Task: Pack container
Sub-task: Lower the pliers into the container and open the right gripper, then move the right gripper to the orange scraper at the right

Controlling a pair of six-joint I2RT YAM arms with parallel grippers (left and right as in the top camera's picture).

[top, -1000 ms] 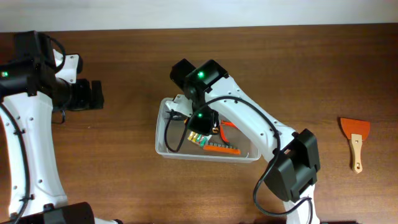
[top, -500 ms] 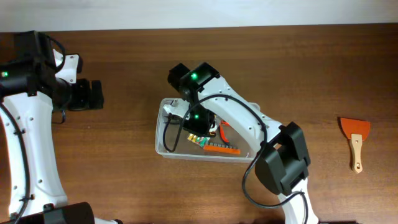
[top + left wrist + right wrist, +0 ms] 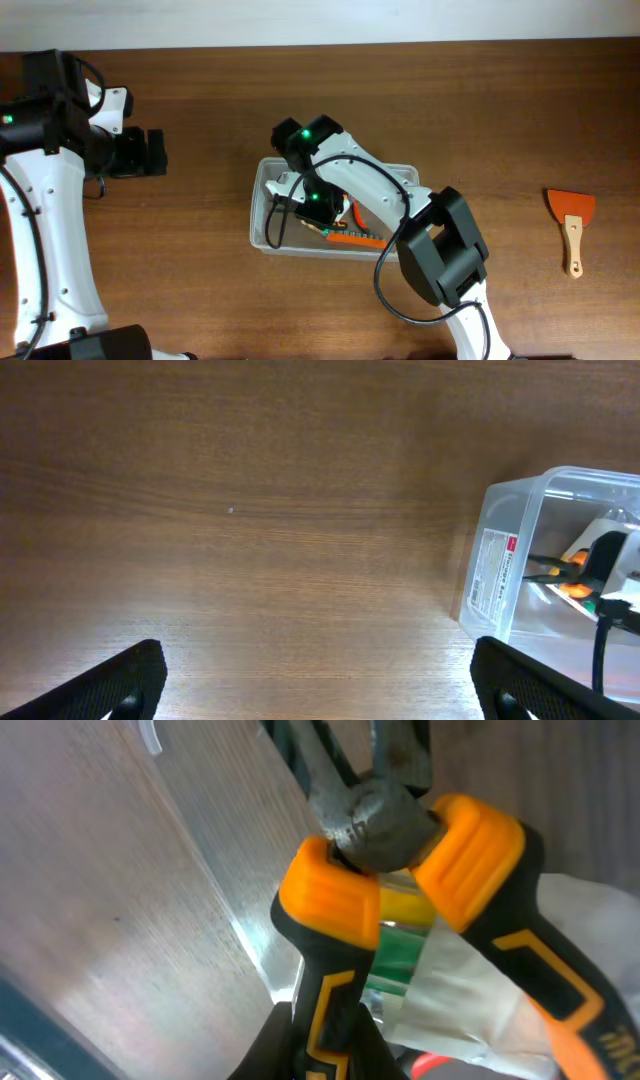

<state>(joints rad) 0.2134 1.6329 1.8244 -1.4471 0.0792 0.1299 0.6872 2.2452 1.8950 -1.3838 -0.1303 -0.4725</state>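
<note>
Our right arm has folded closer over the container [image 3: 262,205] at mid-table [image 3: 500,110], its pincer [image 3: 325,1055] pinching the orange pliers [image 3: 400,850] low inside while the left pincer [image 3: 320,680] waits spread, so we should lay them flat before letting go.

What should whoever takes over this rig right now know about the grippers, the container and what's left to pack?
Left gripper: open, empty, over the table to the left of the container.
Right gripper: down inside the container, at the orange-handled pliers; it is shut on them.
Done: pliers are within the container walls.
Left: the orange scraper lies on the table at the far right, outside the container; it is probably the next item to pack.
</note>
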